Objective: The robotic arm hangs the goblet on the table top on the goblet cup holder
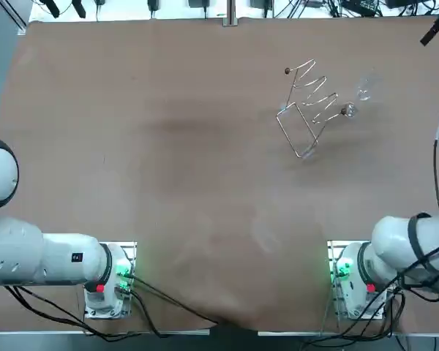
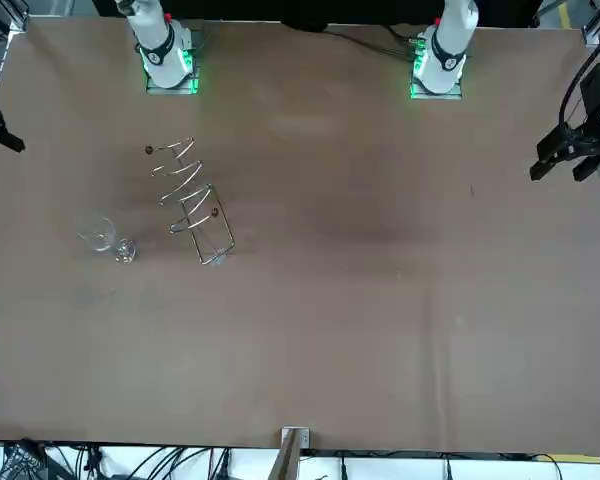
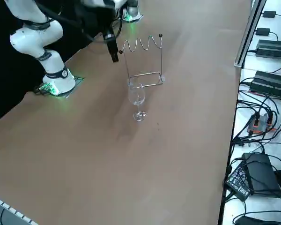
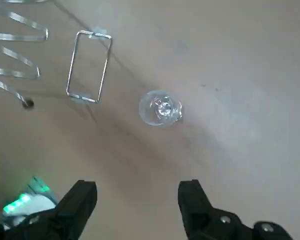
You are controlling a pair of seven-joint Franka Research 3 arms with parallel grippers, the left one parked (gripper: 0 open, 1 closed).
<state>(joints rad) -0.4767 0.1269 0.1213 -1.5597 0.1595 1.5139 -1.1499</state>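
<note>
goblet (image 3: 138,100): clear glass, standing upright on the brown table (image 1: 168,183), in the far part of its right half. its foot is flat on the table top, the stem rises vertically and the open mouth faces up, so the long axis is vertical. from my wrist camera i look straight down into the bowl, with the foot showing through it as a bright spot.

goblet cup holder (image 3: 145,61): a thin wire rack with a rectangular base loop lying on the table, upright posts, and a wavy top wire whose ends carry small dark knobs. it stands just beside the goblet, on the goblet's left as i count sides. the wrist view shows a strip of bare table between the glass and the base loop, so the two are near but not touching. the goblet is on the table, outside the rack and not yet hung from the wavy wire.

right gripper (image 4: 137,202): mine, raised well above the table and pointing down at the goblet and rack. its two black fingers (image 4: 85,197) stand wide apart, gripping nothing, and well clear of the glass.
</note>
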